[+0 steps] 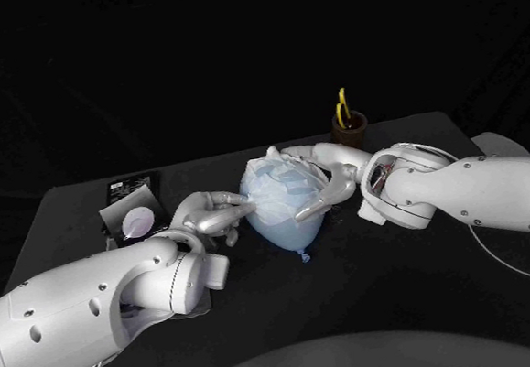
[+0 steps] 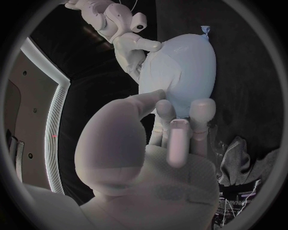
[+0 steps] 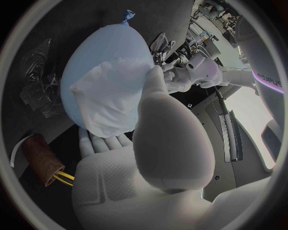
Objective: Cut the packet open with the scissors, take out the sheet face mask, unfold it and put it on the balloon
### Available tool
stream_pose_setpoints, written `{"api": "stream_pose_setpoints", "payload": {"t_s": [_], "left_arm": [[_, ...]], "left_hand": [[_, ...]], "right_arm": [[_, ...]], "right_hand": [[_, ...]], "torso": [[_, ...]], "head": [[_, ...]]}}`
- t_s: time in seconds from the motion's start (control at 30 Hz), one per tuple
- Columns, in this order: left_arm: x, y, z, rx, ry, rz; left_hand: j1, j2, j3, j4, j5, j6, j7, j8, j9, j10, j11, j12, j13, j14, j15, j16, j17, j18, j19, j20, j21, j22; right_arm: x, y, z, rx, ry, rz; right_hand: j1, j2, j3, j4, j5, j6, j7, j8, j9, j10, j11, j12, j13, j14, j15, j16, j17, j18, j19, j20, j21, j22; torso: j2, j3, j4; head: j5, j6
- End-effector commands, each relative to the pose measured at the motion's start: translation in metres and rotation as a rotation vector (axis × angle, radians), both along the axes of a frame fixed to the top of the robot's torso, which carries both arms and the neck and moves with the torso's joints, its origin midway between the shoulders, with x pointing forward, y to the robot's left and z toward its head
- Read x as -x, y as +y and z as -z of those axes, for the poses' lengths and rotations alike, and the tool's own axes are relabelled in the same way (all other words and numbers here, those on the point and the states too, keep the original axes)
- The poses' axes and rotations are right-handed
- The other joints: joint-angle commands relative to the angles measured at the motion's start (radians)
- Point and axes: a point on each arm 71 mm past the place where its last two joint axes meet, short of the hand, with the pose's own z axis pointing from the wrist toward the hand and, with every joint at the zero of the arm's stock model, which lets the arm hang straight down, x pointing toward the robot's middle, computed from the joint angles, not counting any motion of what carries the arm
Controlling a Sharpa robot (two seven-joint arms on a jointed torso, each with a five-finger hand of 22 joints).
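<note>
Around the hands: a brown cup [image 1: 352, 123] with the yellow-handled scissors [image 1: 342, 103] in it is standing just behind the right hand [image 1: 324, 175]. The packet [image 1: 134, 218] is lying flat on the desk [image 1: 398, 276] just outside the left hand [image 1: 210, 217]. Some crumpled clear plastic [image 3: 36, 72] is sitting on the same side of the balloon as the right hand. Nothing is getting between the hands and the balloon [image 1: 278, 228], which is lying between the two hands. The right hand is cupping it, with fingers underneath and the thumb pressing down on the sheet face mask [image 1: 279, 186]. The left hand is reaching in from the other side, fingers close together and tips touching the mask's edge. I honestly can't tell if it's pinching the mask or just pushing on it. The balloon is pale blue and egg-shaped, its knot pointing back toward the robot. The white mask is lying draped over its upper half and looking a bit wrinkled.
</note>
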Motion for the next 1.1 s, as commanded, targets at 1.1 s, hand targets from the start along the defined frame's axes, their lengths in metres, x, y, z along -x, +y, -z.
{"api": "stream_pose_setpoints", "payload": {"t_s": [1.1], "left_arm": [[0.007, 0.014, 0.008, -0.014, 0.123, 0.071]], "left_hand": [[-0.032, -0.008, 0.042, -0.014, 0.009, -0.004, 0.001, 0.035, 0.13, 0.054, -0.039, 0.017, 0.021, 0.073, -0.008, 0.005, 0.123, -0.016, 0.011, -0.001, 0.014, 0.011]], "right_arm": [[0.014, 0.002, -0.001, -0.117, 0.037, -0.049]], "right_hand": [[-0.12, -0.047, -0.084, 0.002, 0.003, -0.047, 0.162, -0.014, -0.018, -0.063, 0.005, -0.024, -0.005, -0.061, 0.01, -0.017, -0.026, -0.001, -0.007, 0.003, 0.001, -0.013]], "torso": [[0.0, -0.0007, 0.0011]], "head": [[-0.001, 0.001]]}}
